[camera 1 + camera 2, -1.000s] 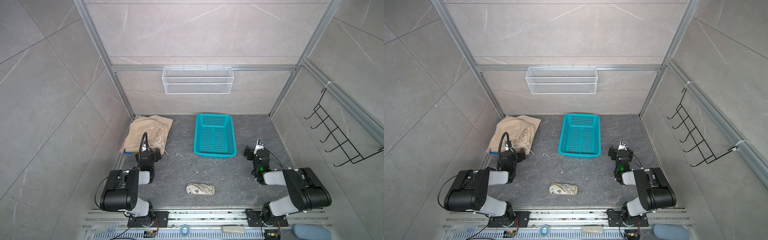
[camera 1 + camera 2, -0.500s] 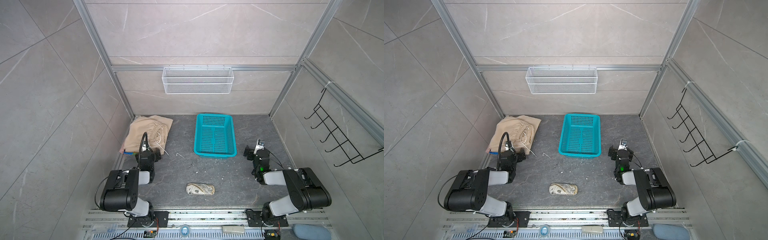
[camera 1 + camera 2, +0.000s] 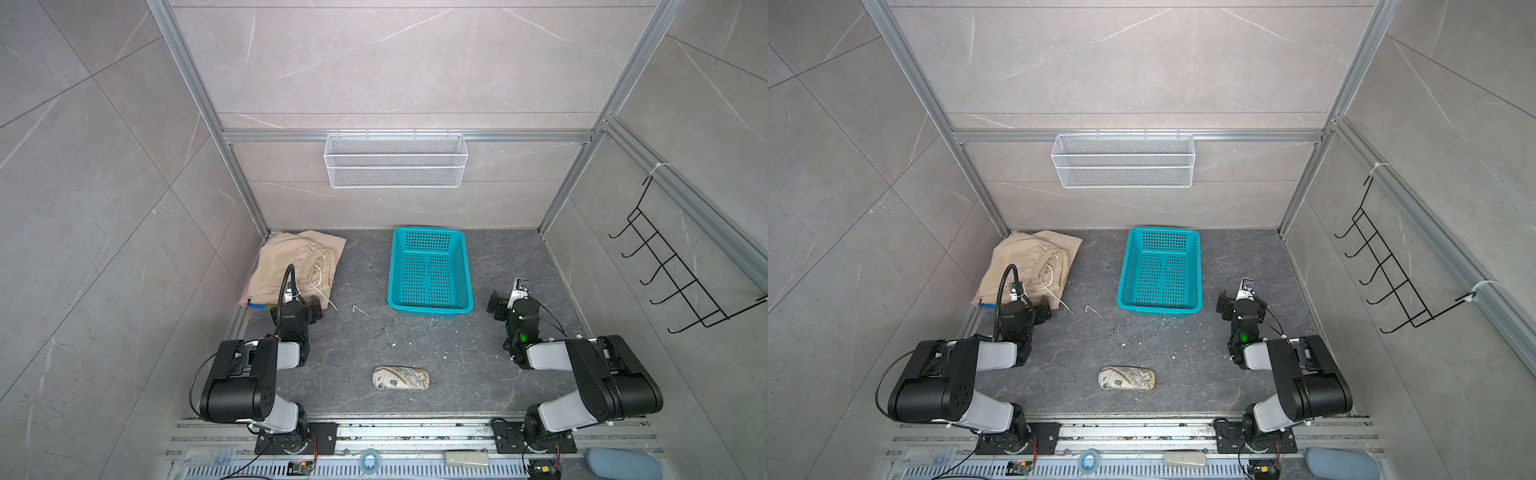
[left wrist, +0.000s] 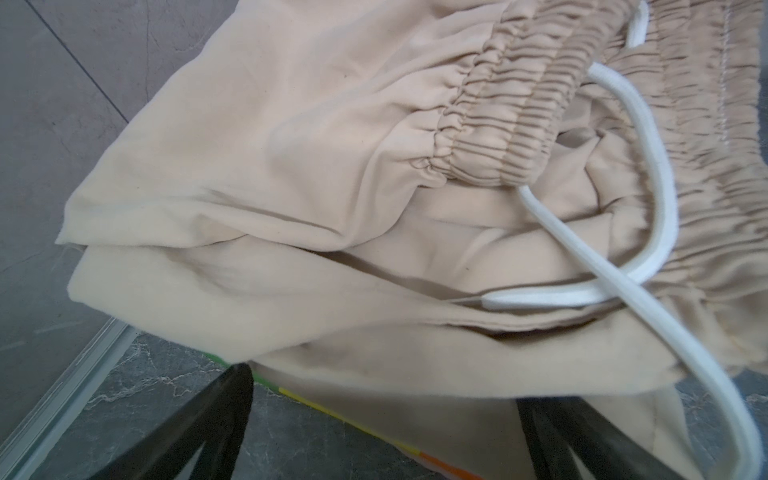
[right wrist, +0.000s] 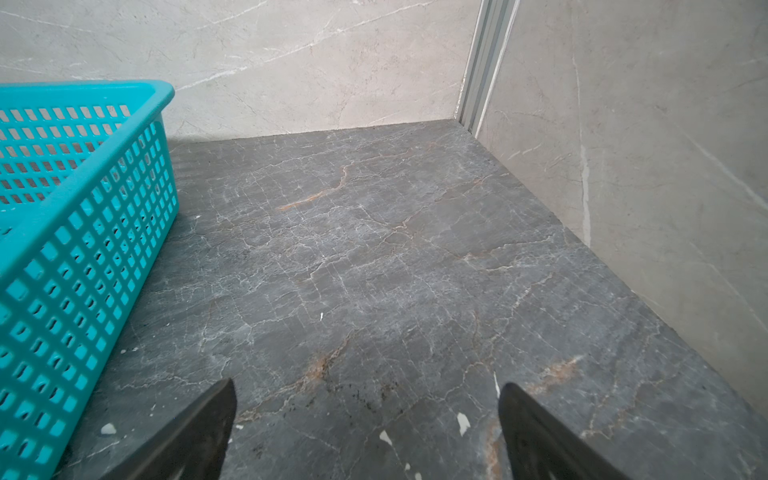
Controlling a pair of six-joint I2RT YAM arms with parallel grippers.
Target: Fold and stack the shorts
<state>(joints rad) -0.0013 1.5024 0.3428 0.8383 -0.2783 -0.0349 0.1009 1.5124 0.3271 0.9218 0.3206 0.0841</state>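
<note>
the left pincer (image 4: pixel 380 390) sits low over the dark stone table (image 4: pixel 145 374), jaws spread wide and gripping nothing. the shorts (image 3: pixel 291 257) lie in a pile straight ahead of it, in the far left corner. the pile's near hem reaches in between the two fingertips (image 4: pixel 224 407); whether cloth and fingers touch i cannot tell. the beige shorts (image 4: pixel 291 145) are on top, loosely folded. their gathered waist lies farther out from the pincer, and the white drawstring (image 4: pixel 660 187) loops down from it and trails back past the pincer's inner finger. under the beige hem, just in front of the fingertips, a thin edge of striped shorts (image 4: pixel 316 405) peeks out in green, yellow and orange. in a top view a sliver of pink shorts (image 3: pixel 244 300) shows at the pile's near corner, on the pincer's outer side.

a teal basket (image 3: pixel 430 309) stands upright between the two pincers, ahead of each and on its inner side. behind both, nearer the arm bases and about midway between them, a small patterned pouch (image 3: pixel 401 378) lies flat.

the right pincer (image 5: pixel 365 388) also sits low over the table, jaws spread just as wide and holding nothing. the basket's slotted wall is near its inner finger, and the shorts are well apart from it, beyond the basket. a black hook rack (image 3: pixel 673 274) hangs on the wall on its outer side.
</note>
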